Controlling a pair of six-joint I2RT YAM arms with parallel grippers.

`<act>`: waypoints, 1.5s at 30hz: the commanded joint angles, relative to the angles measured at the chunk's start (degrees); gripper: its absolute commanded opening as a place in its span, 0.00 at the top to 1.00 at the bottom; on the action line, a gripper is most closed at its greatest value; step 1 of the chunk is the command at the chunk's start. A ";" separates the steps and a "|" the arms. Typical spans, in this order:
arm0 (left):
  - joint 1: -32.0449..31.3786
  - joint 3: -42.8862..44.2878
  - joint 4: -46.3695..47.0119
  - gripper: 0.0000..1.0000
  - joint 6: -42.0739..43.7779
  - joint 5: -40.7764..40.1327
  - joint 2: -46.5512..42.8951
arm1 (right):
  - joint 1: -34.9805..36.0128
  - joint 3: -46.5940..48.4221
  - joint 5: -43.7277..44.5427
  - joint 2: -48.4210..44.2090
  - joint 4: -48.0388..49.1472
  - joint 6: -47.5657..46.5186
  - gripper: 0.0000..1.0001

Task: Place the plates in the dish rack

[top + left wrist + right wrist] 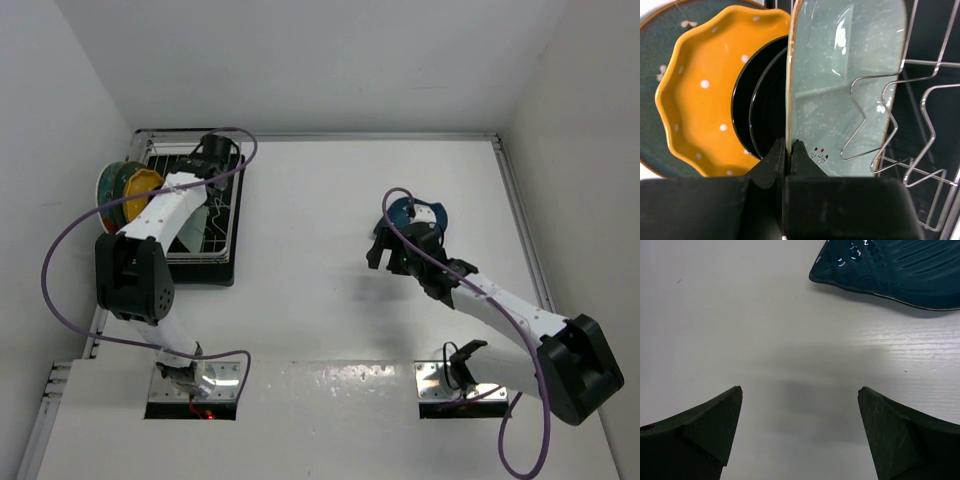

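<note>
The dish rack [215, 262] stands at the far left, its silver wires [927, 95] over a black tray. Upright in it, from the left, are a grey-teal round plate [655, 55], a yellow scalloped plate [700, 100] and two black plates [757, 100]. My left gripper [788, 146] is shut on the upper rim of the pale mint tray [840, 75], which stands on edge among the wires; the top view shows this gripper [210, 158] over the rack. My right gripper [800, 390] is open over bare table, a short way from the dark blue leaf-shaped plate [900, 270], which lies flat [402, 211].
White walls close in the table on the left, back and right. The rack's right-hand slots [930, 165] hold nothing. The left arm's purple cable [60, 250] loops out past the table's left edge.
</note>
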 commanded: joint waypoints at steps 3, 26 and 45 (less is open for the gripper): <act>2.84 0.95 -0.98 1.00 -0.17 2.53 0.48 | -2.77 2.92 -0.56 -0.32 -1.28 -1.99 0.03; -0.06 18.71 -10.47 0.03 2.73 18.61 -5.31 | -35.90 31.30 -6.70 36.82 -14.29 -2.43 0.10; -8.22 20.64 -15.49 0.01 10.29 55.15 -3.57 | -32.93 24.46 -35.27 36.88 6.61 -5.85 1.00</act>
